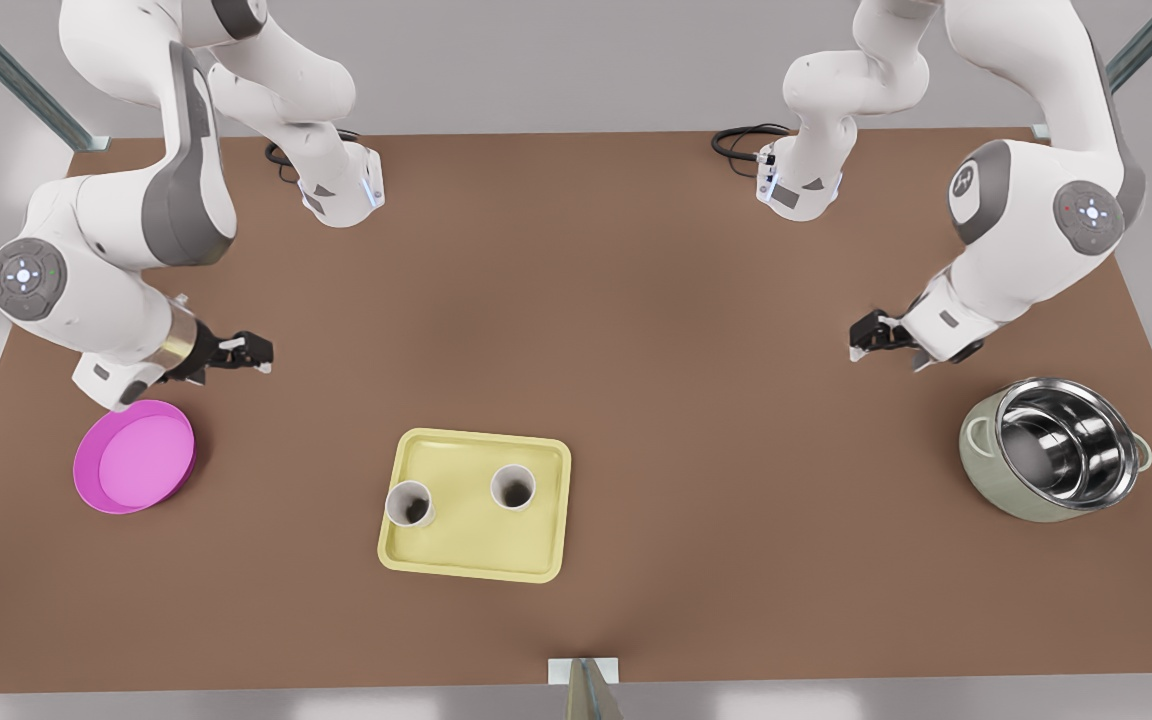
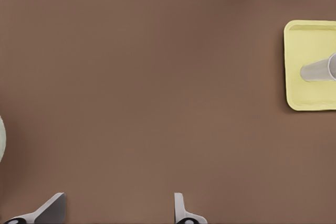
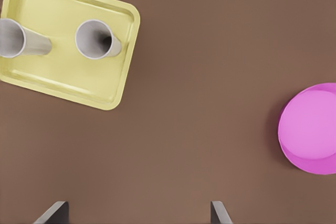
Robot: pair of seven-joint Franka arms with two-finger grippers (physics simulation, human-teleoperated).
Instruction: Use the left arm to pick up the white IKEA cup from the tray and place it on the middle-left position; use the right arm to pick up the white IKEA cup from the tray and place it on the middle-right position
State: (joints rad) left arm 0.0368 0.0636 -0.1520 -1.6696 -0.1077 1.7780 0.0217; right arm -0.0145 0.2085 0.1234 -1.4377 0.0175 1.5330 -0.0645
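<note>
Right end effector [image 1: 258,353]: on the arm with the brass wrist ring, at the front view's left, hanging above the bench [image 1: 576,290] just behind the magenta plate [image 1: 136,458]. Its fingers [image 2: 52,209] stand apart, holding nothing.

Left end effector [image 1: 864,338]: at the front view's right, above the bench behind the steel-lined pot [image 1: 1056,450]. Its fingers [image 3: 220,212] are also spread and empty.

Tray [image 1: 466,545]: near the bench's front edge, roughly midway between the two arms and well apart from both.

Cups: two white cups stand upright on the tray with mouths up, side by side and not touching. The one toward the front view's left [image 1: 409,503] sits by the tray's left rim; the other [image 1: 513,486] sits nearer the tray's middle.

Bearing for the right arm: the left-hand cup lies forward and inward of it, toward the front view's right — this is the cup closer to it.

Bearing for the left arm: the other cup lies forward and inward, toward the front view's left, a longer reach across open bench.

Cup axis: vertical, so each grasp probably has to close across the wall from the side or over the rim.

Stage: judged as the very start — neither cup is lifted yet.
</note>
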